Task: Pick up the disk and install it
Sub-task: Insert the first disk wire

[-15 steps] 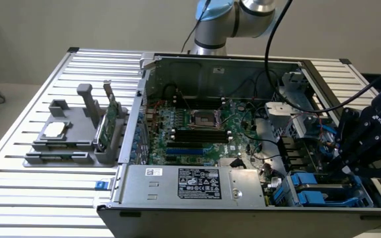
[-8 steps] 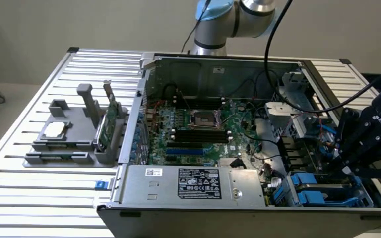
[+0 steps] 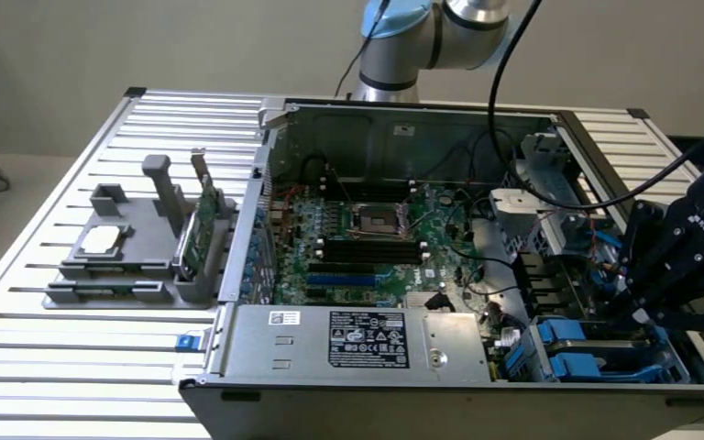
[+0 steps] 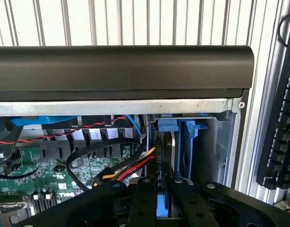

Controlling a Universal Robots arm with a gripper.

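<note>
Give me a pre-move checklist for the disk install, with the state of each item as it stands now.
1. Gripper closed narrow on the disk, whose blue rail shows between its fingers: ok.
2. Gripper placed at the drive bay in the case's front corner on the exterior view's right: ok.
3. Disk lined up with the blue carrier slot: cannot tell.
4. Red, yellow and black power cable close beside the gripper: not ok.
5. Disk fully seated in the bay: cannot tell.
6. Case open, side panel off: ok.
</note>
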